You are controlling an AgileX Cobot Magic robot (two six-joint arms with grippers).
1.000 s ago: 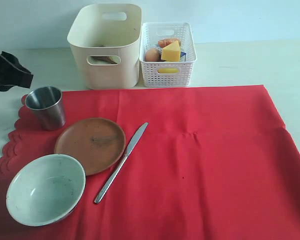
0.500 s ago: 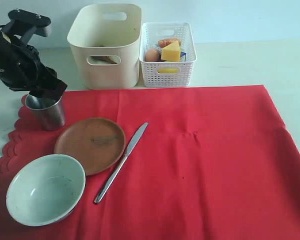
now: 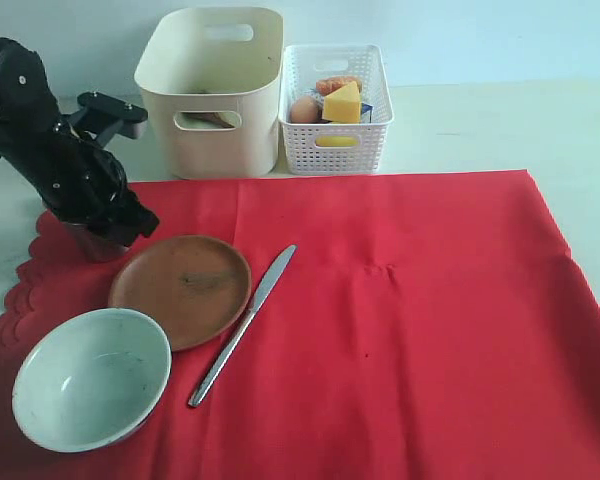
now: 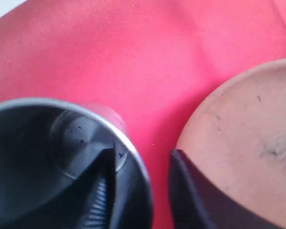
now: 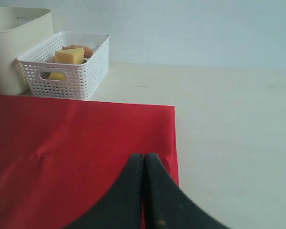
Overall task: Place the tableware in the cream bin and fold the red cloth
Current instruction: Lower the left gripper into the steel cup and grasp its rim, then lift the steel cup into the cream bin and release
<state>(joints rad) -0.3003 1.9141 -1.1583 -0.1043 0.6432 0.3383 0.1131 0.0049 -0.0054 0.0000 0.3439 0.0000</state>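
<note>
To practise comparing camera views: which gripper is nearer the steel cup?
Left. The left gripper straddles the steel cup at its rim, one jaw inside, one outside. The right gripper, shut, sits by the red cloth at its opposite straight edge, far from the cup.

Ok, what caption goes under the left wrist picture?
Left end effector straddles the cup wall, one finger inside, plate beside, on red cloth.

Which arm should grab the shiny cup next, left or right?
Left. The left gripper straddles the rim of the steel cup, one finger inside and one outside, jaws apart. The right gripper is shut, near the opposite edge of the red cloth.
</note>
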